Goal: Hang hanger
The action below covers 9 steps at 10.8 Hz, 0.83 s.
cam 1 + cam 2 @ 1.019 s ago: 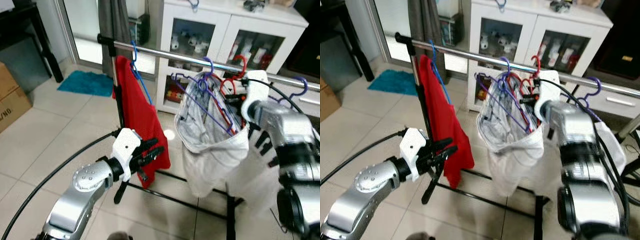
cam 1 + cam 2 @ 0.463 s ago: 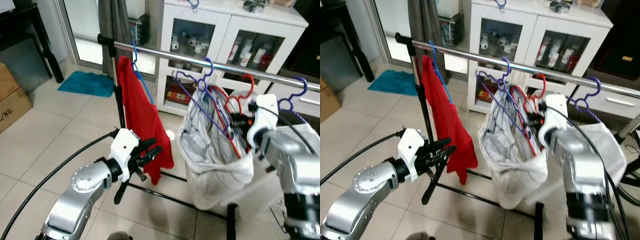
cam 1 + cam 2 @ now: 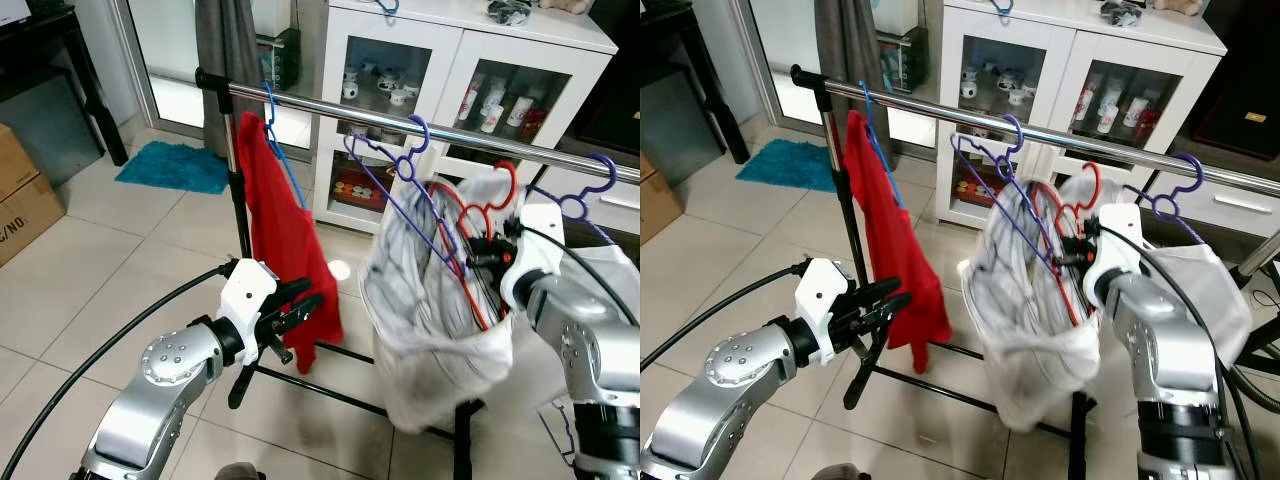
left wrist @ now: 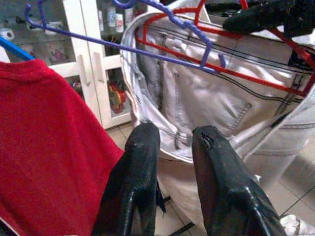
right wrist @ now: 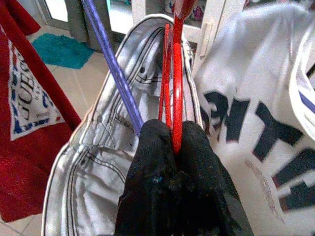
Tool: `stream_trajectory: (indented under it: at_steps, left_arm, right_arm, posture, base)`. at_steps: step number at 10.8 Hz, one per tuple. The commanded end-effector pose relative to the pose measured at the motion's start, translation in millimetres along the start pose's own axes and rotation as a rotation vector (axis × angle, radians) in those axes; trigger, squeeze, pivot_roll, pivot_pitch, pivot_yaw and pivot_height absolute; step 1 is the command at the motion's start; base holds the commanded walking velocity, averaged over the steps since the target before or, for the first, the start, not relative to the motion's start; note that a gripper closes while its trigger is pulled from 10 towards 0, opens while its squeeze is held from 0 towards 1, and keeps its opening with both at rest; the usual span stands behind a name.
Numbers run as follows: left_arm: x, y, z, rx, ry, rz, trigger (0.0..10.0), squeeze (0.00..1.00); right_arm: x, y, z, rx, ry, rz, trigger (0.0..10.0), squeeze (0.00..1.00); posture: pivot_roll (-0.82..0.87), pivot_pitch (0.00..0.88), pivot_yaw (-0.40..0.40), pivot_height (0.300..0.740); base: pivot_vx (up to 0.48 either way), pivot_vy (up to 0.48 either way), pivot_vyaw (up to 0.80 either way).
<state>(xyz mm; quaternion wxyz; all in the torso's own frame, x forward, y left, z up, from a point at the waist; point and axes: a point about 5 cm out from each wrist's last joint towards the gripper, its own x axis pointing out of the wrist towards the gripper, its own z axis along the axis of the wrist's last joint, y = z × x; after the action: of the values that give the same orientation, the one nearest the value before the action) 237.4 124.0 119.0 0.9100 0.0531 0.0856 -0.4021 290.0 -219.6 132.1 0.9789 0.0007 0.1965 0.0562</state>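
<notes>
A red hanger is pinched in my right gripper, which is shut on its wire just beneath the hook. The hook sits just under the steel rail. Grey-white jeans hang around the red hanger and a purple hanger that hooks over the rail. In the head views my right gripper is at the jeans' waistband. My left gripper hovers open in front of a red shirt on a blue hanger, holding nothing.
A second purple hanger carries a white printed T-shirt at the rail's right. The rack's black post and floor bars stand ahead. Behind is a white glass-door cabinet; a teal mat and a cardboard box lie left.
My right gripper has moved right and lower with the red hanger. Its hook has dropped from rail height to just under the rail, and the jeans have swung right. The left arm has barely moved.
</notes>
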Motion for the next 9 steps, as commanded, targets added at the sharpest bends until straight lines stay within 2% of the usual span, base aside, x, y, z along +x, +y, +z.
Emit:
stream_trajectory:
  at_steps: [1, 5, 9]
  left_arm:
    - [-1.7, 0.5, 2, -0.001, -0.001, 0.005, 10.0, 0.0]
    - [-5.5, 3.0, -3, -0.006, 0.01, 0.035, 10.0, 0.0]
    - [-6.9, 3.1, -4, -0.011, 0.012, 0.043, 10.0, 0.0]
  right_arm:
    - [-6.2, -1.0, 13, -0.029, -0.09, -0.023, 0.0, 0.0]
    - [-14.6, 11.0, -19, -0.007, -0.071, -0.064, 0.0, 0.0]
    - [-18.9, 17.0, -37, -0.014, -0.037, -0.084, 0.0, 0.0]
  posture:
    - [0.03, 0.0, -0.068, 0.74]
    - [0.03, 0.0, -0.077, 0.74]
    - [0.03, 0.0, -0.08, 0.74]
  base:
    - [0.0, 0.0, 0.0]
    - [-0.06, 0.0, 0.0]
    - [-0.284, 0.0, 0.0]
